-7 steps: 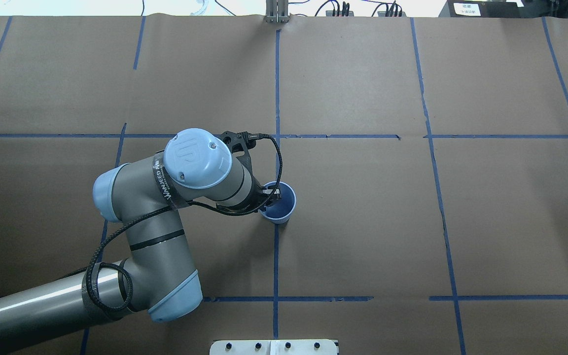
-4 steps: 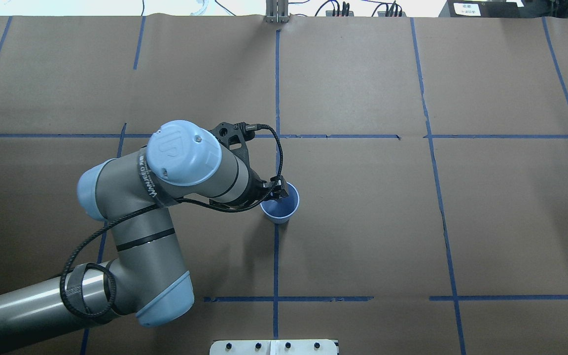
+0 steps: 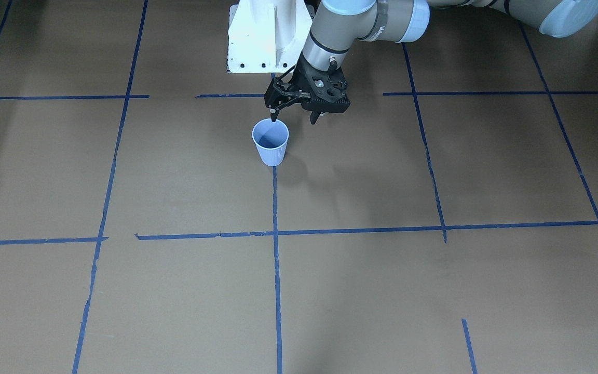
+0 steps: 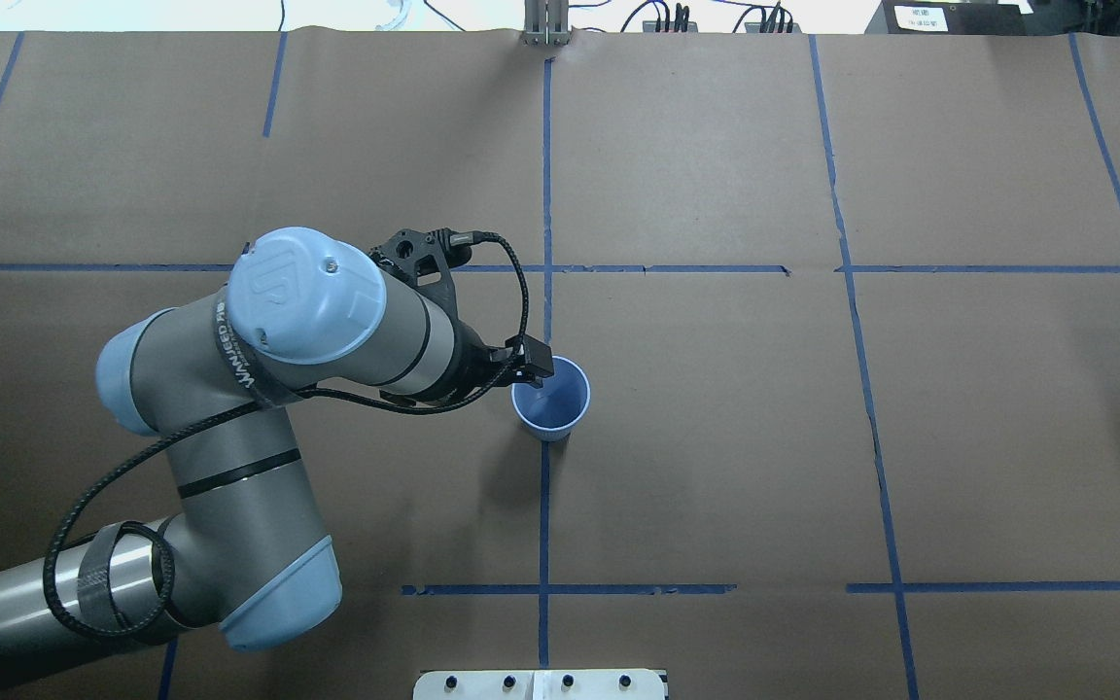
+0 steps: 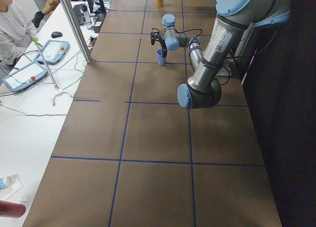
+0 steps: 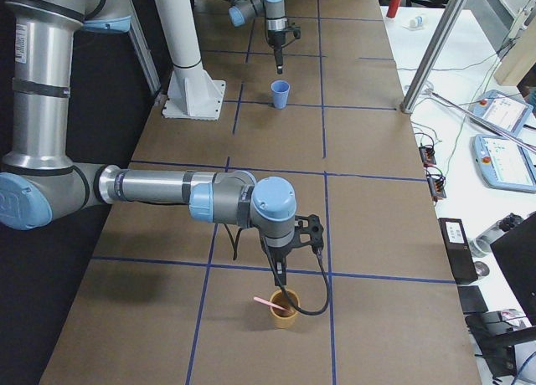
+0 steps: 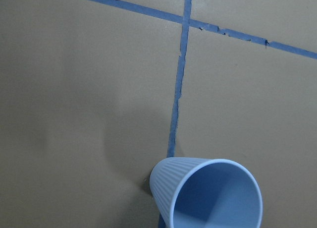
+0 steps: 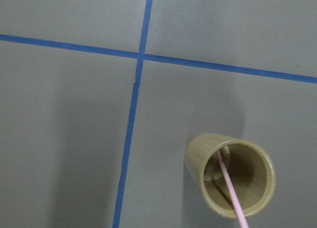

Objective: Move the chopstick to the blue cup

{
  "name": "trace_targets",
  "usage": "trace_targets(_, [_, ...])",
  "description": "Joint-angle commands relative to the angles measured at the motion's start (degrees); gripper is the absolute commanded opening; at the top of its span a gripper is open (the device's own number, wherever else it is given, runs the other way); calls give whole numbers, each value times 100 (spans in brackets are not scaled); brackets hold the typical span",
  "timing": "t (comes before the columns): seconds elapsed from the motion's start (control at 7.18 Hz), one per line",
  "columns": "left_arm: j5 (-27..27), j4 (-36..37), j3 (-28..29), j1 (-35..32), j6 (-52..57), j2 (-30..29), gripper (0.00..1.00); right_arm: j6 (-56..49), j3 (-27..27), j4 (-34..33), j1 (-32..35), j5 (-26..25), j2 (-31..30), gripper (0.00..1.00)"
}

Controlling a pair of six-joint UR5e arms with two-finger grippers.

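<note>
The blue cup (image 3: 270, 141) stands upright and empty on a tape line; it also shows in the overhead view (image 4: 550, 401) and the left wrist view (image 7: 208, 198). My left gripper (image 3: 294, 119) is open and empty, just above the cup's robot-side rim, with one fingertip (image 4: 535, 370) over the rim. The pale pink chopstick (image 8: 230, 188) leans inside a tan cup (image 8: 247, 203) far off on my right; its top sticks out over the rim (image 6: 268, 302). My right gripper (image 6: 279, 280) hangs right above that tan cup (image 6: 285, 312); I cannot tell whether it is open or shut.
The table is brown paper with blue tape lines. The white robot base (image 3: 268, 36) stands behind the blue cup. A side table with tablets (image 6: 502, 151), cables and a metal post (image 5: 74, 24) runs along the far edge, where a person (image 5: 10, 24) sits.
My left arm has moved up. Its gripper has opened. The cup stays upright in place.
</note>
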Motion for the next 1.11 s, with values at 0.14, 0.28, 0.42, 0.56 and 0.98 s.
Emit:
trace_targets(0.14, [0,-11,-68,-50,-18,62,100,-269,-864,41,194,139,133,100])
trace_targets(0.28, [0,-20,-68,-41,-53,62,100,-338,-812,49,194,147,-112,100])
trace_targets(0.42, [0,-29,-59,-41,-44,62,100,-435,-846,119,194,43,-210,100])
trace_targets(0.56, [0,-29,-59,-41,-53,62,100,-583,-1046,555,194,-245,-229,99])
trace_targets(0.98, [0,-29,-59,-41,-53,71,100,81,-1110,594,185,-117,-167,73])
